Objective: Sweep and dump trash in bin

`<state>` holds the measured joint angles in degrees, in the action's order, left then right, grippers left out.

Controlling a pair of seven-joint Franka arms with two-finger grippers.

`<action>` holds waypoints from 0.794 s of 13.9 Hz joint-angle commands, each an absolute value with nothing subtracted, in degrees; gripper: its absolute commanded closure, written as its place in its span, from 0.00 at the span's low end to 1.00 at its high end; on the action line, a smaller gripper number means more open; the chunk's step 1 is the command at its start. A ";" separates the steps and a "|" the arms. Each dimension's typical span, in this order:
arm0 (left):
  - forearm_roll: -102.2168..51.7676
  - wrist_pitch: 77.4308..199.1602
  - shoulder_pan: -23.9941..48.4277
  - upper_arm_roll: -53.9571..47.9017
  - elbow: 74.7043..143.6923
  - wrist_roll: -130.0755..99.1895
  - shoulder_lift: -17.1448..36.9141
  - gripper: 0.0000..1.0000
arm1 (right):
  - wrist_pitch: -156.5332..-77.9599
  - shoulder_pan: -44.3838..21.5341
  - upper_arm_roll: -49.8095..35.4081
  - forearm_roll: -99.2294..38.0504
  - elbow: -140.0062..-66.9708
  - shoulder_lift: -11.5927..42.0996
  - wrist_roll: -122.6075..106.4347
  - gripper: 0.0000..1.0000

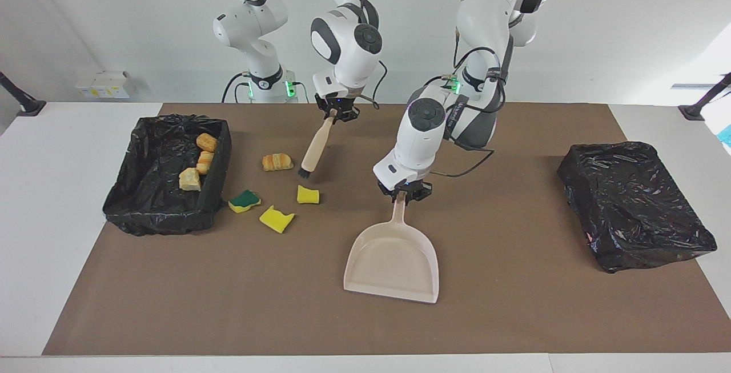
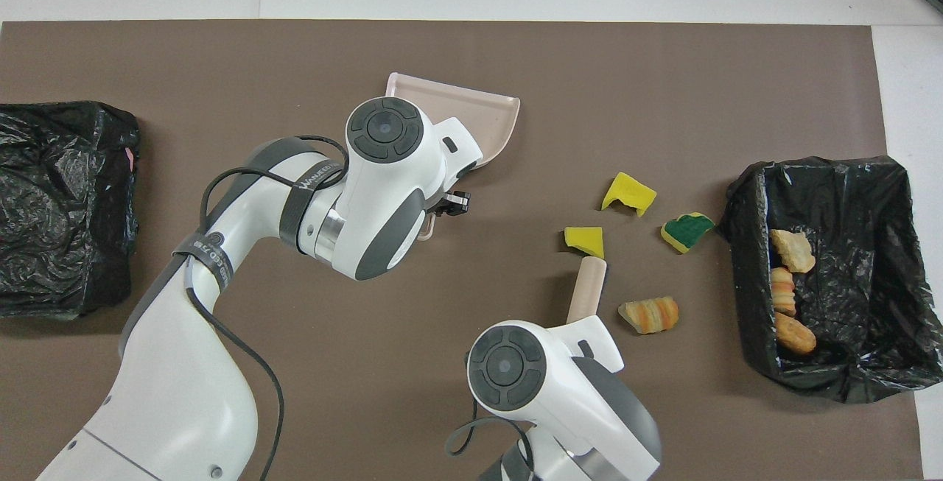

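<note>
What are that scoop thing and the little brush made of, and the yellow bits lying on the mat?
The dustpan looks like smooth moulded plastic: one beige piece with a slight sheen. The brush has a pale matt handle, wood or plastic, hard to tell, with dark bristles. The yellow pieces look like foam sponge: soft, torn edges, and one has a green scouring side.

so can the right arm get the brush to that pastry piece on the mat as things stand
Probably yes: the brush in the right gripper hangs just beside the pastry piece, with bare mat between them.
</note>
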<state>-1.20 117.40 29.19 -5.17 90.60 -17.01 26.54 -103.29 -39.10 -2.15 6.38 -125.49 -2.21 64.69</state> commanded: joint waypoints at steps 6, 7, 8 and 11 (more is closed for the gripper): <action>8.96 107.76 28.66 -3.96 91.67 13.40 18.55 1.00 | -101.95 -38.15 -2.55 7.47 -124.37 -2.90 61.79 1.00; 8.96 107.49 27.87 -4.04 91.76 18.49 17.67 1.00 | -101.95 -38.14 -2.55 7.47 -124.28 -2.81 61.79 1.00; 8.96 106.01 27.17 -4.04 91.76 23.24 16.53 1.00 | -101.95 -38.14 -2.55 7.47 -124.19 -2.81 61.79 1.00; 8.88 99.77 27.07 -4.04 92.37 37.49 14.77 1.00 | -101.26 -37.97 -2.46 7.56 -124.10 -2.81 60.74 1.00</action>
